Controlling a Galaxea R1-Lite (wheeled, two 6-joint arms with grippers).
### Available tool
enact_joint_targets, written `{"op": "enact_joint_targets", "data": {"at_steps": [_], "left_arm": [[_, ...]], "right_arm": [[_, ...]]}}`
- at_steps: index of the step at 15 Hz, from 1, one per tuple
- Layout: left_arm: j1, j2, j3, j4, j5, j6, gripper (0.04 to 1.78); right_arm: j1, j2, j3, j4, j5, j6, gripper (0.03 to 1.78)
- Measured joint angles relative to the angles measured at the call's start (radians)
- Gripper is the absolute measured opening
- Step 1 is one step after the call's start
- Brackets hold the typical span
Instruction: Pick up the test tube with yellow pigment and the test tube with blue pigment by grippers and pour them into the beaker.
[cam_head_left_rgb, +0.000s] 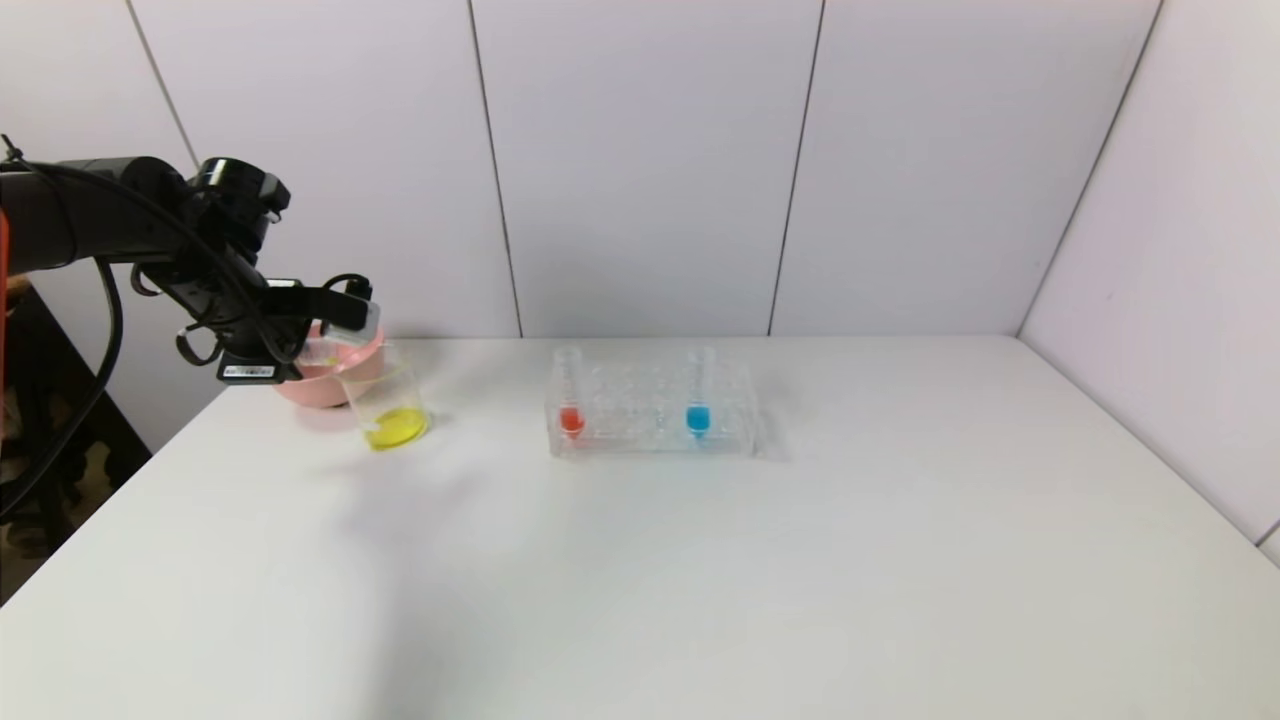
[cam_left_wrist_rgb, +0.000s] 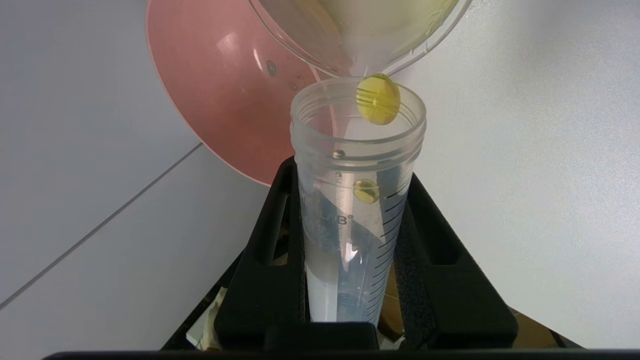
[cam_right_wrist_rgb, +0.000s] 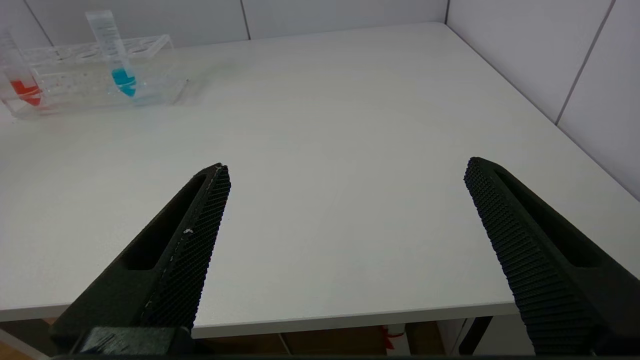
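My left gripper (cam_head_left_rgb: 335, 312) is shut on the yellow-pigment test tube (cam_left_wrist_rgb: 356, 200), which lies tipped with its open mouth at the rim of the beaker (cam_head_left_rgb: 390, 405). The tube is almost drained; a yellow drop hangs at its mouth. Yellow liquid lies in the beaker's bottom (cam_head_left_rgb: 397, 428). The beaker's lip also shows in the left wrist view (cam_left_wrist_rgb: 360, 35). The blue-pigment test tube (cam_head_left_rgb: 698, 395) stands upright in the clear rack (cam_head_left_rgb: 655, 410), also seen in the right wrist view (cam_right_wrist_rgb: 114, 55). My right gripper (cam_right_wrist_rgb: 345, 200) is open and empty at the table's near edge, out of the head view.
A pink bowl (cam_head_left_rgb: 330, 370) stands right behind the beaker at the table's back left, also in the left wrist view (cam_left_wrist_rgb: 220, 85). A red-liquid tube (cam_head_left_rgb: 570, 395) stands in the rack's left end. White walls close the back and right sides.
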Motion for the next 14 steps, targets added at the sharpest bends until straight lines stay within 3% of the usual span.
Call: {"op": "enact_joint_targets", "data": {"at_steps": [9, 11, 14], "left_arm": [[0.02, -0.012, 0.0, -0.028, -0.035, -0.038, 0.52], [0.044, -0.022, 0.002, -0.046, -0.13, -0.132, 0.52], [0.108, -0.052, 0.008, -0.058, -0.355, -0.361, 0.52]], "right_arm": [[0.0, 0.0, 0.0, 0.0, 0.0, 0.0, 1.71], [0.0, 0.0, 0.0, 0.0, 0.0, 0.0, 1.71], [0.0, 0.0, 0.0, 0.0, 0.0, 0.0, 1.71]]}}
